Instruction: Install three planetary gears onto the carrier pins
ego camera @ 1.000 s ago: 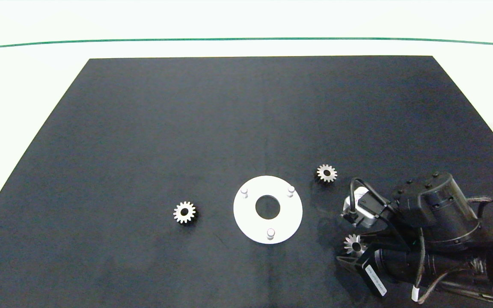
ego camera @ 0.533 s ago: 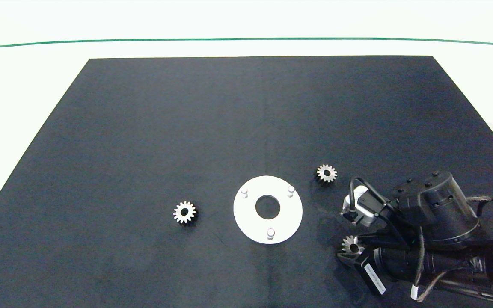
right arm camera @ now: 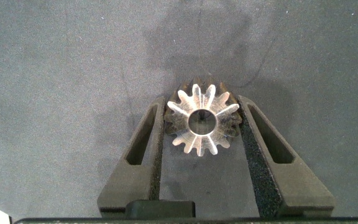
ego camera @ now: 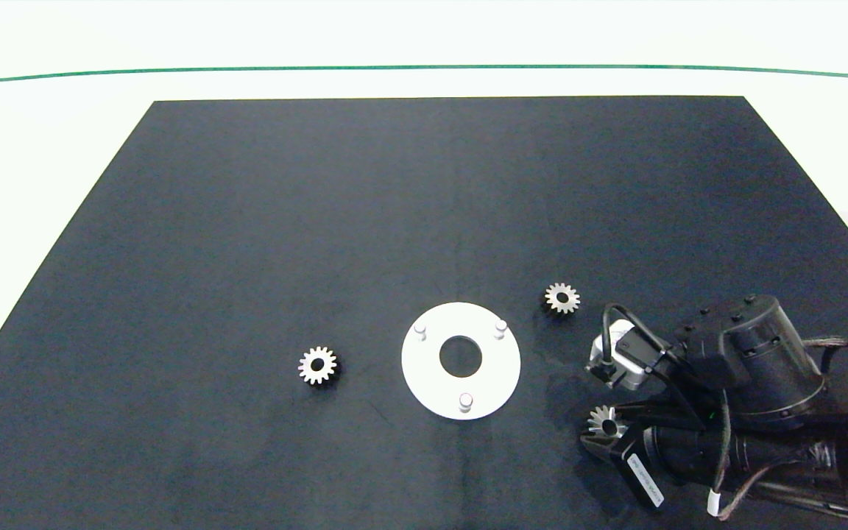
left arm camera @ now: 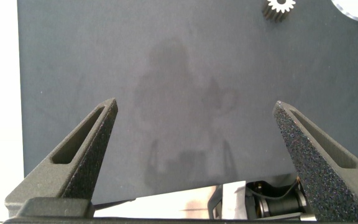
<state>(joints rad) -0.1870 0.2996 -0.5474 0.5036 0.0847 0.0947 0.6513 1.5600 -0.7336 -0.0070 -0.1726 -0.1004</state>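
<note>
One planetary gear point(right arm camera: 202, 121) is clamped flat between the right gripper point(right arm camera: 202, 134) fingers for lifting to the carrier pins point(ego camera: 465, 401) alongside; the left gripper point(left arm camera: 197, 134) is held wide, idle

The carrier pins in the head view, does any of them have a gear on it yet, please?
No, all three pins on the disc stand bare; the gears lie off it.

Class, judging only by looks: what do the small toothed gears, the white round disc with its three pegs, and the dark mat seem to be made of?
Small silvery-grey toothed gears: probably metal; bright glinting teeth, seen in the one between the right gripper fingers.
White round disc and its three short white pegs: matte, even white, likely plastic, possibly painted.
Dark mat: dull and glare-free, perhaps rubber or fabric.
</note>
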